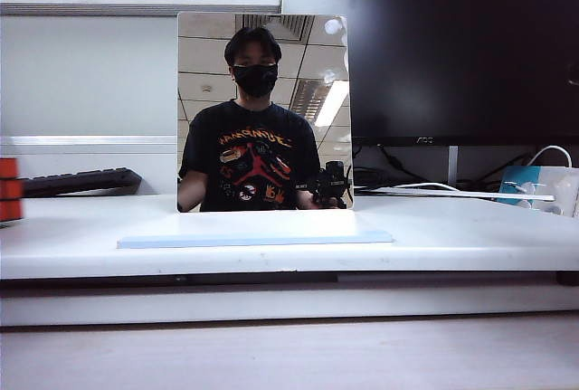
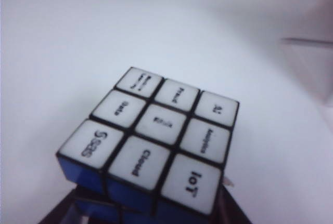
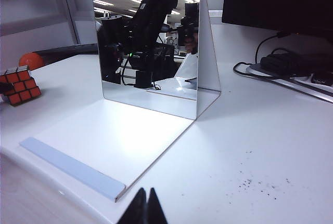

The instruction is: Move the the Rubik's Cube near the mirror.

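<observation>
Rubik's Cube (image 1: 8,189) is held up over the left side of the white table (image 1: 470,236), well apart from the mirror (image 1: 262,109), half cut off in exterior view. Looks light, rigid, w/ slick plastic faces; best pinched flat on two opposite sides, not corners. Left gripper (image 2: 151,213) is right at the cube, dark fingers (image 2: 62,214) barely showing under it; it's clamped. Right gripper (image 3: 145,207) hangs back, fingertips pressed together, nothing in it. Monitor (image 1: 452,46) behind.

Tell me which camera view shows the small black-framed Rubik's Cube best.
The left wrist view: the small black-framed Rubik's Cube fills the frame, white lettered face and blue side sharp. The exterior view catches only an orange-red sliver at its left edge; the right wrist view shows it small, orange-red face visible.
</observation>
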